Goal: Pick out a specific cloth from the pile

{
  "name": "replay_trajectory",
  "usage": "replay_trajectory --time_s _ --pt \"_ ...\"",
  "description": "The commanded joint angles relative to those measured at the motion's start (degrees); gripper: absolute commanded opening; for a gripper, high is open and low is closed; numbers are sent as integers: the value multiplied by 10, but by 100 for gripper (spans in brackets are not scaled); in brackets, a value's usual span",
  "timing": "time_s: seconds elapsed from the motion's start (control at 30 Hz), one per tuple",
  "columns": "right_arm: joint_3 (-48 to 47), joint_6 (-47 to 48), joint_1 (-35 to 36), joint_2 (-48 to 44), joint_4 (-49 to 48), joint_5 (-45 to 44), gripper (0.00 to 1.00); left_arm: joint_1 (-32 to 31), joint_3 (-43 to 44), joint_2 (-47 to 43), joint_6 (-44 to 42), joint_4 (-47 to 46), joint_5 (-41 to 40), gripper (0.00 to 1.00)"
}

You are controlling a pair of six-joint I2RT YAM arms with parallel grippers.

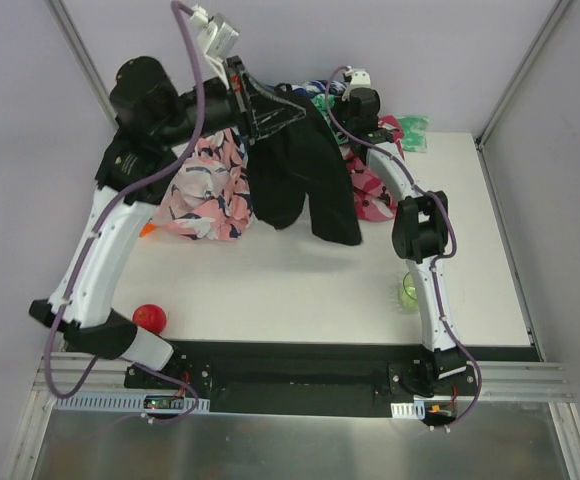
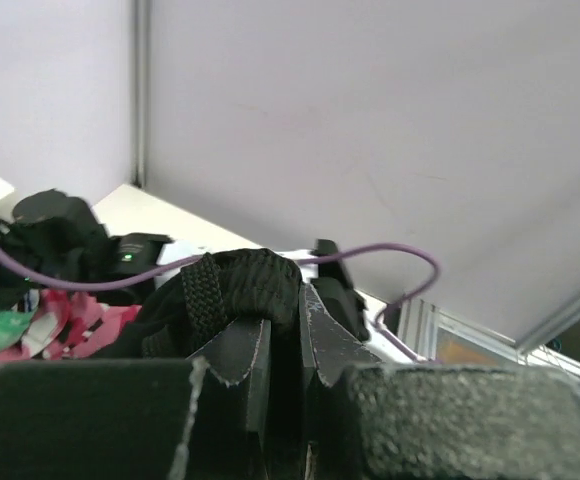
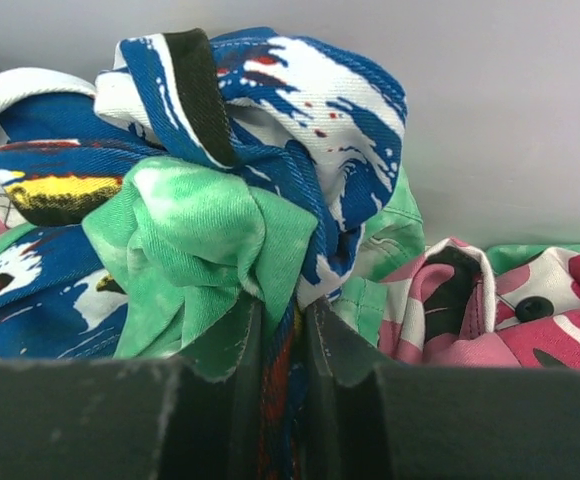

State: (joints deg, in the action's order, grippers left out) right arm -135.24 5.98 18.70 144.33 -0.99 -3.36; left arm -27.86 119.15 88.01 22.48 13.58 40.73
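My left gripper (image 1: pixel 295 112) is raised above the back of the table and shut on the black cloth (image 1: pixel 305 185), which hangs down from it to the tabletop. In the left wrist view the jaws (image 2: pixel 285 315) pinch a black fold and strap (image 2: pixel 240 285). My right gripper (image 3: pixel 282 325) is shut on a navy-blue patterned cloth (image 3: pixel 300 90) bunched with a green cloth (image 3: pixel 195 250) in the pile (image 1: pixel 375 185) at the back. A pink-white-black patterned cloth (image 1: pixel 205 185) lies left of the black cloth.
A red ball (image 1: pixel 150 318) lies at the front left by the left arm's base. A green object (image 1: pixel 410 288) sits near the right arm. A small orange thing (image 1: pixel 148 232) peeks out beside the pink cloth. Walls enclose the table (image 1: pixel 300 290).
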Motion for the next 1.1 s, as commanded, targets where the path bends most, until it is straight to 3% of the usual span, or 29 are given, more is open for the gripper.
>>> replay_trajectory --time_s 0.0,0.1,0.23,0.37,0.43,0.5,0.6,0.87,1.07 --pt "37 45 -24 -34 91 5 5 -44 -92 -97 -68 -20 -47 0" --pt "81 66 -21 -90 107 11 15 -80 -154 -143 -82 -19 -72 0" --pt "124 97 -18 -178 153 28 41 -86 -198 -179 -60 -21 -104 0" --pt "150 105 -17 -247 202 50 60 -87 -217 -186 -45 -21 -144 0" --pt "168 105 -16 -282 216 53 86 -86 -220 -182 -41 -21 -163 0" --pt "188 98 -16 -317 225 51 96 -87 -223 -178 -44 -20 -201 0" --pt "225 91 -14 -375 233 42 96 -86 -227 -168 -49 -6 -256 0" --pt "373 42 -15 -556 270 -83 96 -87 -345 -195 -15 0 -244 0" --pt "624 -59 -15 -758 253 -207 96 -114 -421 -216 1 0 -212 0"
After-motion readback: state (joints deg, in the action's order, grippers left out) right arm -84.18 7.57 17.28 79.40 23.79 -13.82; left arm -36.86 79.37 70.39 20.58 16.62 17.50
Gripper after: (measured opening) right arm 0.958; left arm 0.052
